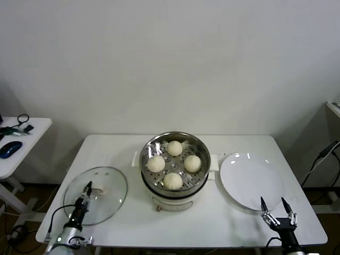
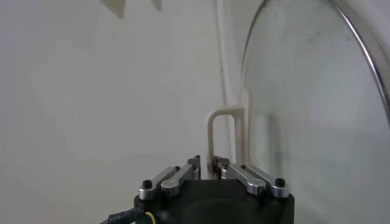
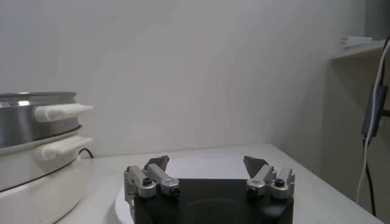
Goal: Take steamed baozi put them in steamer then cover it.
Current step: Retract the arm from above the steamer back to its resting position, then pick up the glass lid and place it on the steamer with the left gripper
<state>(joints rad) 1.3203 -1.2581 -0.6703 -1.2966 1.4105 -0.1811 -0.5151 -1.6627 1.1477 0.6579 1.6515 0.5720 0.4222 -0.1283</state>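
— Left gripper [image 1: 87,186] we see closed on the lid's handle [image 2: 223,137]; the lid [image 1: 96,195] lies on the table [image 1: 122,223], left of the steamer [image 1: 174,164].

— And the buns [image 1: 173,164]?

— All four sit inside the steamer. Our right gripper [image 1: 273,204] waits open beside the plate [image 1: 251,180].

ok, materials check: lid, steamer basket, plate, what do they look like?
Cover: clear glass, since the table shows through it, with a thin metal-looking rim and a cream handle, probably plastic. Steamer: shiny, mirror-like wall with a perforated floor, likely stainless steel, on a matte white base, likely plastic. Plate: glossy white with sharp highlights, ceramic or melamine; can't tell which.
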